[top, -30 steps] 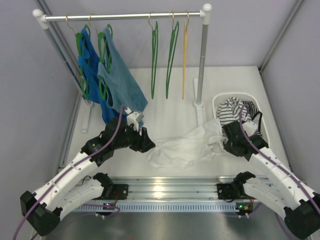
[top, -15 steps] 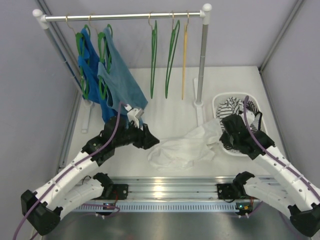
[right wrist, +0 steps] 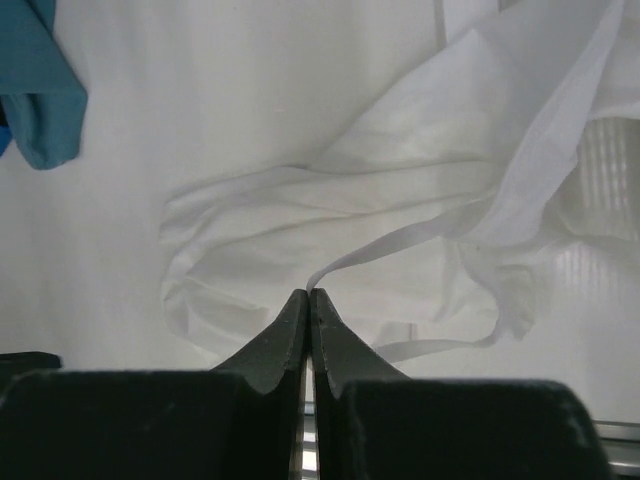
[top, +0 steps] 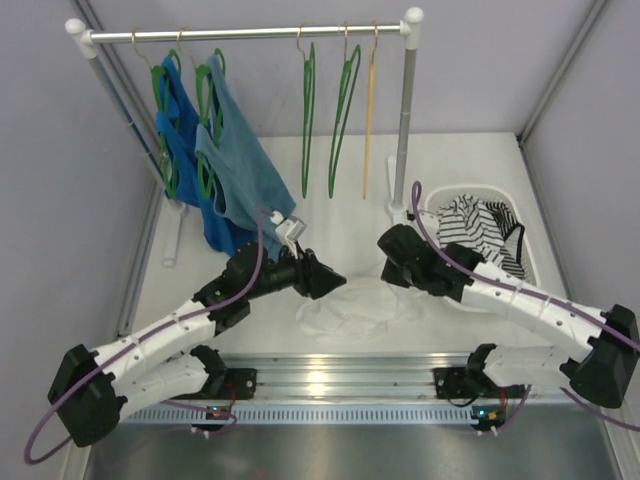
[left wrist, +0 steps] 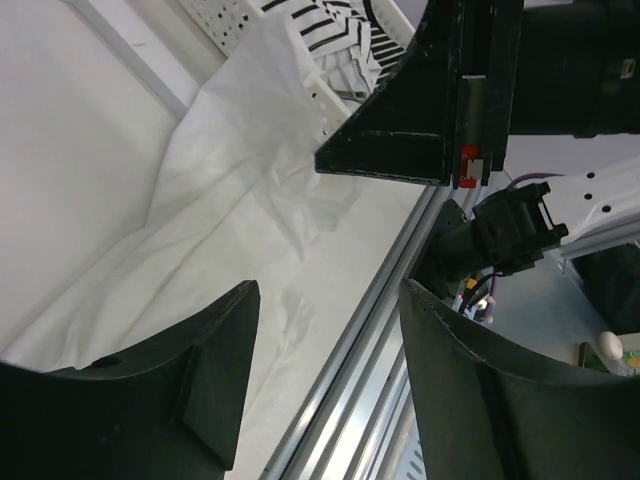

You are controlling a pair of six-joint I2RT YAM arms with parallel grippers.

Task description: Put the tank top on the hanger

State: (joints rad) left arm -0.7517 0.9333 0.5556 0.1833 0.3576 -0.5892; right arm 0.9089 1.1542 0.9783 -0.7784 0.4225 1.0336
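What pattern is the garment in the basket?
The garment is black-and-white striped; the top external view shows it best.

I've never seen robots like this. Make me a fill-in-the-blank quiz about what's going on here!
1. The right fingers are shut on a thin ____ of the white tank top.
2. The left fingers are ____, just above that cloth.
3. On the rail, the odd-coloured hanger is ____.
4. The striped garment lies in a white ____.
Missing words: strap; open; yellow; basket.
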